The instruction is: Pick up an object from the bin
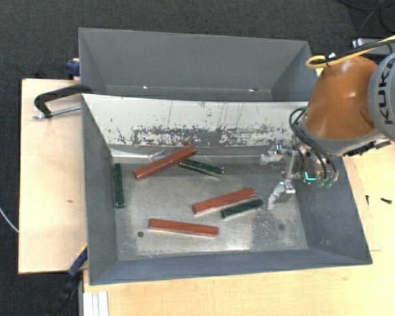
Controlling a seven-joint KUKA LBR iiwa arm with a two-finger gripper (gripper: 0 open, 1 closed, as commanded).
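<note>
Hovering by the bin's right wall, the hand is just right of a dark green stick, which lies close beside a red-brown stick mid-floor. Whether the hand is released or clenched, I cannot tell.

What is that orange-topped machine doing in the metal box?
A robot arm reaches into the grey bin from the right. Its gripper hangs low by the right ends of a red stick and a dark green stick lying side by side. More sticks lie scattered to the left.
</note>
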